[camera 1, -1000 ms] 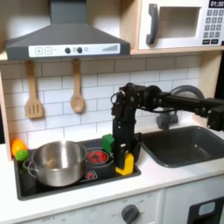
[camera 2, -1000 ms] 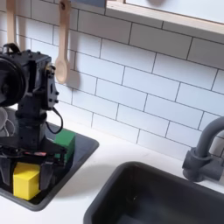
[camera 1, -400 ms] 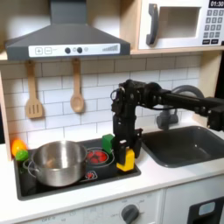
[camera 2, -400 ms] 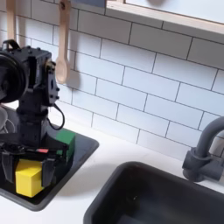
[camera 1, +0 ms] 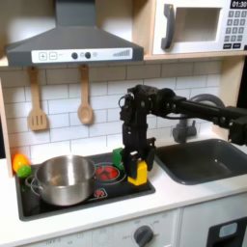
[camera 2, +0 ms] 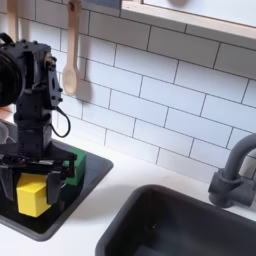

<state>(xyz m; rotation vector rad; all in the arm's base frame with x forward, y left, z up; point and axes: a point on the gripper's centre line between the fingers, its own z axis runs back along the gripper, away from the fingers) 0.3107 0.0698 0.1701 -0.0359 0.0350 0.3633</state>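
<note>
Black stovetop (camera 1: 58, 206), white tiled wall (camera 2: 160, 85), hand (camera 2: 34, 182) seemingly gripping yellow block (camera 2: 32, 197)

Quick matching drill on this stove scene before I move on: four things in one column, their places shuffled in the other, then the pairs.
Things:
1. yellow block
2. steel pot
3. wooden spoon
4. faucet

Places:
A. hanging on the tiled wall
B. beside the sink
C. between the gripper's fingers, at the stovetop's right edge in the first exterior view
D. on the stovetop's left in the first exterior view

Pairs: 1-C, 2-D, 3-A, 4-B
</note>
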